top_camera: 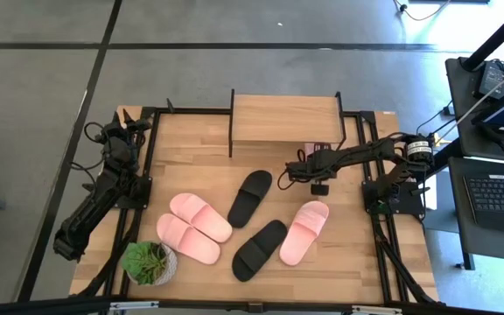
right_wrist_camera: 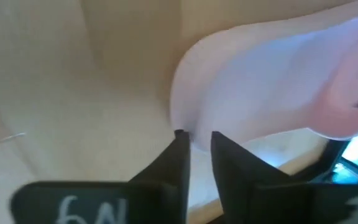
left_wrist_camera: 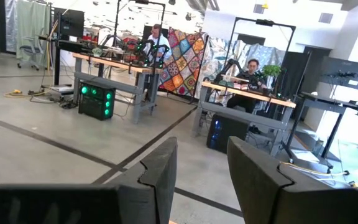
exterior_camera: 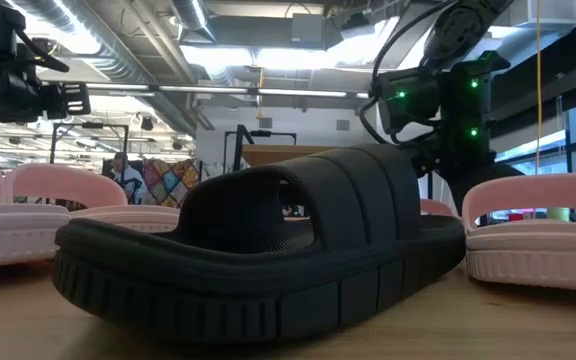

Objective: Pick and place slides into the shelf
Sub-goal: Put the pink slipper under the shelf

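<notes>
The shelf (top_camera: 283, 118) stands at the table's far edge. My right gripper (top_camera: 315, 156) reaches in from the right to the shelf's front and is slightly open and empty, near a pink slide (top_camera: 317, 147) that lies at the shelf's lower opening, partly hidden beneath the plank. Two black slides (top_camera: 250, 194) (top_camera: 259, 248) and three more pink slides (top_camera: 199, 214) (top_camera: 186, 238) (top_camera: 304, 230) lie flat on the table. The nearer black slide (exterior_camera: 268, 250) fills the low view. My left gripper (left_wrist_camera: 201, 168) is open, parked at the table's left edge and facing the room. My right gripper holds nothing; its fingertips hover above the end of the loose pink slide on the right. The fingers come from the table's right side, pointing mostly down.
A small potted plant (top_camera: 150, 261) stands at the near left corner. The loose slides crowd the middle of the table. Black metal frame rails (top_camera: 147, 157) run along both sides. People sit at benches in the room beyond (left_wrist_camera: 250, 68).
</notes>
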Controlling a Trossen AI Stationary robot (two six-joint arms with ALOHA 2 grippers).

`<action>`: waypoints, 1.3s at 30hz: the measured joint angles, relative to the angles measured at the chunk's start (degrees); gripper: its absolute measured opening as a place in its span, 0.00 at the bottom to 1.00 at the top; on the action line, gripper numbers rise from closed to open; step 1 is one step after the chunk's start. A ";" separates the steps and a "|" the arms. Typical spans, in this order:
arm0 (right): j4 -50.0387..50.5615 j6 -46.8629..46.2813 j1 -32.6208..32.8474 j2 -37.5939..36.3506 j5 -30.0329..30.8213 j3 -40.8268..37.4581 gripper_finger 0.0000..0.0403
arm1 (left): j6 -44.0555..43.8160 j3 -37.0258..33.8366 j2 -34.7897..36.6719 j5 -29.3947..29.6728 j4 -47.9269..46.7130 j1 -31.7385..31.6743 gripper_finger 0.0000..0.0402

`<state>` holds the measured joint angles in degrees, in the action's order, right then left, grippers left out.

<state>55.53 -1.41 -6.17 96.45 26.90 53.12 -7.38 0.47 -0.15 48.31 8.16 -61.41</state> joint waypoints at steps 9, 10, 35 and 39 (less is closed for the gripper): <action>0.51 -4.53 0.13 0.01 -0.67 0.01 0.43 | 0.00 0.00 0.00 -0.01 -0.02 -0.01 0.33; 0.99 -5.11 0.36 0.00 -0.86 0.16 0.45 | 0.00 0.00 0.00 -0.01 -0.02 -0.02 0.33; 13.33 -50.12 21.96 -0.88 -19.28 25.89 0.48 | 0.02 0.00 0.00 -0.01 -0.02 -0.01 0.33; 13.28 -61.20 28.09 -0.88 -17.83 25.29 0.48 | 0.41 0.00 -0.01 0.00 -0.04 -0.01 0.33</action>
<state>68.82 -62.61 21.92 95.57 9.06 78.41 -6.97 0.47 -0.16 48.31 8.12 -61.42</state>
